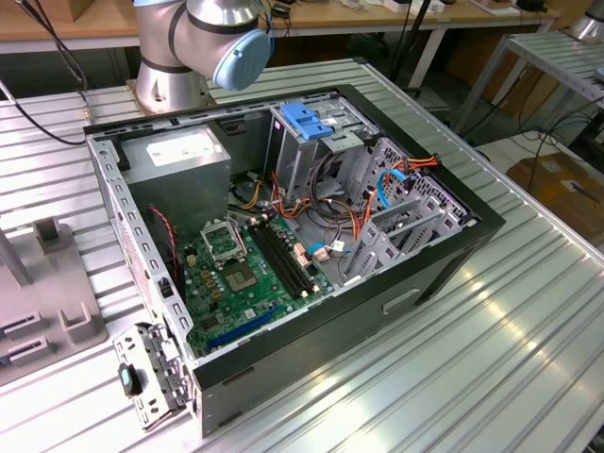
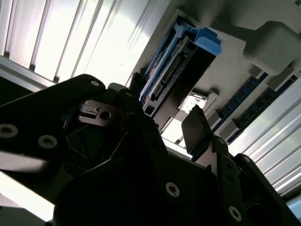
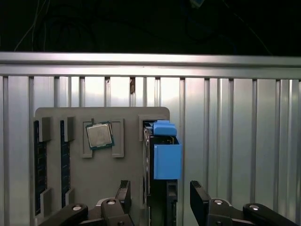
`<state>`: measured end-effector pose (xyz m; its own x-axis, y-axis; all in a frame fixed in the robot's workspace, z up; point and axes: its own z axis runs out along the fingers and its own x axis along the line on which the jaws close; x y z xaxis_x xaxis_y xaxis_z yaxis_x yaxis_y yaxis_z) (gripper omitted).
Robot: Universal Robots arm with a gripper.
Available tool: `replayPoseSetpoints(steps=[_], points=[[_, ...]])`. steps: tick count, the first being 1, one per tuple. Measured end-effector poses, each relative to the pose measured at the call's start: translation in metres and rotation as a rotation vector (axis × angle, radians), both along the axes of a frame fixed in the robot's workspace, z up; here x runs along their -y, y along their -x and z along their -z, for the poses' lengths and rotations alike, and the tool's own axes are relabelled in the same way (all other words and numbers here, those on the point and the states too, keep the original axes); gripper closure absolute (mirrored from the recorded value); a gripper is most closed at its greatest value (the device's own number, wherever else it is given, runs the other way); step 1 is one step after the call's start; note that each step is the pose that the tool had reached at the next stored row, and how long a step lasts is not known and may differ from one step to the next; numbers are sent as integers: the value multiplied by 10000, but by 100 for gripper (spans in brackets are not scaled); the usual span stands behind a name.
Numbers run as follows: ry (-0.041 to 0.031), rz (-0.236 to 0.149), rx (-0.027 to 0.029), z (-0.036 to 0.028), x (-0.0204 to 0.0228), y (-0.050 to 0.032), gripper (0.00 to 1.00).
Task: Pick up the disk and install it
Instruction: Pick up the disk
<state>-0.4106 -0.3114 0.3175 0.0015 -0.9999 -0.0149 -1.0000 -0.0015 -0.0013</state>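
Gripper: released. In the first wrist view I see its two black fingers spread, one on each side of the disk, with a gap showing on both sides.
Disk: stands on edge in a slot of the grey holder, its blue frame outermost. It sits between the fingers and is not gripped. The second wrist view shows its connector edge and blue frame.
Processor chip: lies flat in a recess of the holder, just beside the disk's slot.
Memory sticks: two, in slots at the holder's far side from the disk, beyond the chip.
Table: ribbed metal; the holder lies on it.
Arm: its base stands behind the computer case in the exterior view.
Computer case: lies open on the ribbed table, motherboard exposed, with a blue bracket atop its drive cage. It stands to the right of the holder in the exterior view.
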Motion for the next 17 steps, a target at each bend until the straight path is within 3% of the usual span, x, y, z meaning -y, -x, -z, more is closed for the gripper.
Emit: replayPoseSetpoints(steps=[7,17], points=[[-1,0,-2,82,0,-10,38],[-1,0,-3,106,0,-10,38]])
